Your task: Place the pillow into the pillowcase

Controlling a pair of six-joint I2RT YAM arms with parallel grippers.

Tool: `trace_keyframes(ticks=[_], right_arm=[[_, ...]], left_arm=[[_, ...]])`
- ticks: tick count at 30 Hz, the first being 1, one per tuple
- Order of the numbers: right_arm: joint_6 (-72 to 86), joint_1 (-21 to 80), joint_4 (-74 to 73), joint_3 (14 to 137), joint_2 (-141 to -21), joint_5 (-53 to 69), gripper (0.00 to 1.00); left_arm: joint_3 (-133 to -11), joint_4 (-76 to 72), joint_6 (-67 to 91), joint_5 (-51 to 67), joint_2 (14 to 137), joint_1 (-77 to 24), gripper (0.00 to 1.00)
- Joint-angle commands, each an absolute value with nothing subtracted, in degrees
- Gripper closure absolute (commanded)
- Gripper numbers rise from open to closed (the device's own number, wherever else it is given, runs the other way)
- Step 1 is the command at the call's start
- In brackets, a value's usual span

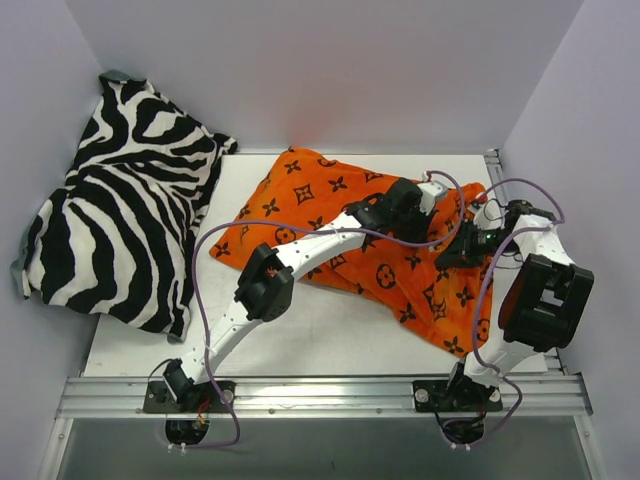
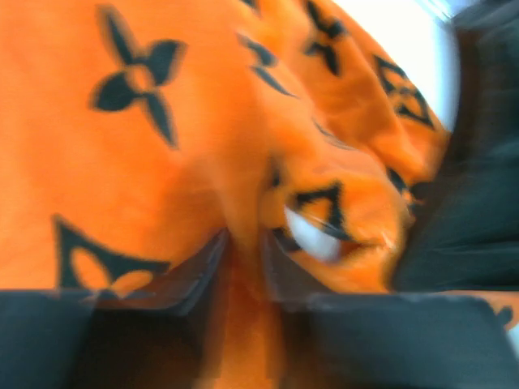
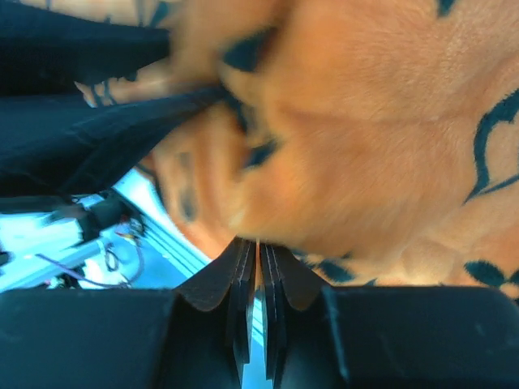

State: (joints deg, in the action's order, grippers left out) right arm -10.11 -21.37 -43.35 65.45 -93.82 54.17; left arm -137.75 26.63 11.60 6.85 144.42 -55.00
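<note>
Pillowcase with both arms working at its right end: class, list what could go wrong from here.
1. The left tool pinches only a narrow fold of the pillowcase; a hard pull may slip the fold free.
2. The right tool looks closed with only a sliver of cloth visible between its fingers, so it may be holding very little, and that side could sag.
3. A purple cable loops over the cloth beside both tools and could snag.
</note>
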Motion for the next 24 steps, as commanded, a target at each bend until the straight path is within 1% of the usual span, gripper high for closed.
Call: trace_keyframes(ticks=[1,2,3,4,7,8,9,10,12,13,14,15,16,17,18,19,20,21,22,23,24], right_arm=[[-10.46,-19.69,-39.48,63.11,-95.88,48.18,0.91],[-9.59,-19.25,-36.16,62.41,-96.15,46.77,0.92],[-8.97,-18.99,-34.82,61.97,-96.59,45.97,0.92],[-8.44,-18.55,-34.02,61.96,-97.46,45.79,0.92],[-5.99,-16.53,-30.77,62.92,-98.7,46.4,0.92],[-5.11,-16.0,-28.85,63.36,-98.96,46.93,0.92],[-4.23,-14.6,-27.96,63.8,-99.14,47.72,0.92],[-2.57,-14.15,-27.17,64.59,-99.66,48.77,0.92],[-0.45,-13.89,-24.96,65.3,-99.84,54.03,0.89],[-0.09,-14.32,-24.96,65.56,-99.41,55.79,0.88],[-0.52,-15.11,-25.83,65.04,-98.71,57.46,0.84],[-1.57,-15.99,-26.8,64.69,-97.74,59.13,0.81],[-3.41,-18.87,-28.37,64.43,-95.56,59.67,0.78],[-6.56,-20.46,-31.96,64.42,-94.58,59.59,0.67],[-8.85,-22.22,-34.52,64.86,-93.7,58.81,0.62],[-11.57,-24.59,-41.33,65.65,-92.73,55.14,0.57],[-14.56,-25.22,-44.7,66.7,-92.38,52.76,0.53],[-18.33,-25.4,-47.09,67.67,-91.85,49.25,0.53],[-18.72,-25.49,-48.33,67.33,-90.45,43.39,0.53],[-18.72,-25.49,-49.04,66.63,-89.57,40.72,0.53],[-18.63,-25.31,-49.22,65.58,-88.86,39.39,0.52]], left_arm=[[-140.1,23.04,12.3,18.41,145.55,-54.14,0.78],[-139.4,21.46,14.04,22.46,145.37,-53.88,0.85],[-138.52,16.83,15.37,30.59,145.02,-53.09,0.93],[-137.82,14.35,16.69,32.76,143.89,-52.91,1.0],[-133.6,2.67,21.61,40.4,140.12,-52.91,1.0],[-132.64,0.9,24.23,41.47,139.31,-53.08,1.0],[-132.02,-4.69,25.74,42.44,138.7,-53.35,1.0],[-132.19,-6.31,28.36,44.45,138.43,-54.13,1.0],[-133.06,-6.33,29.88,44.56,138.86,-54.84,1.0],[-133.33,-5.98,30.58,44.73,139.82,-54.93,0.94],[-133.5,-5.54,30.85,44.74,140.27,-54.58,0.79],[-134.03,-3.88,31.11,44.74,140.71,-54.23,0.56],[-133.86,-3.35,31.46,44.65,140.89,-53.79,0.48],[-133.16,-2.73,31.81,43.52,140.45,-52.22,0.4],[-132.2,-1.33,31.29,43.07,139.67,-51.34,0.31],[-129.58,-1.06,29.29,43.07,137.48,-50.02,0.29],[-128.51,-0.1,27.18,42.54,136.07,-48.79,0.28],[-127.63,5.92,24.55,40.28,134.4,-46.0,0.27],[-126.23,8.67,21.82,39.47,130.82,-44.57,0.26],[-122.82,11.22,17.1,38.42,128.78,-43.08,0.26],[-120.0,15.43,14.96,35.62,126.5,-39.5,0.25]])
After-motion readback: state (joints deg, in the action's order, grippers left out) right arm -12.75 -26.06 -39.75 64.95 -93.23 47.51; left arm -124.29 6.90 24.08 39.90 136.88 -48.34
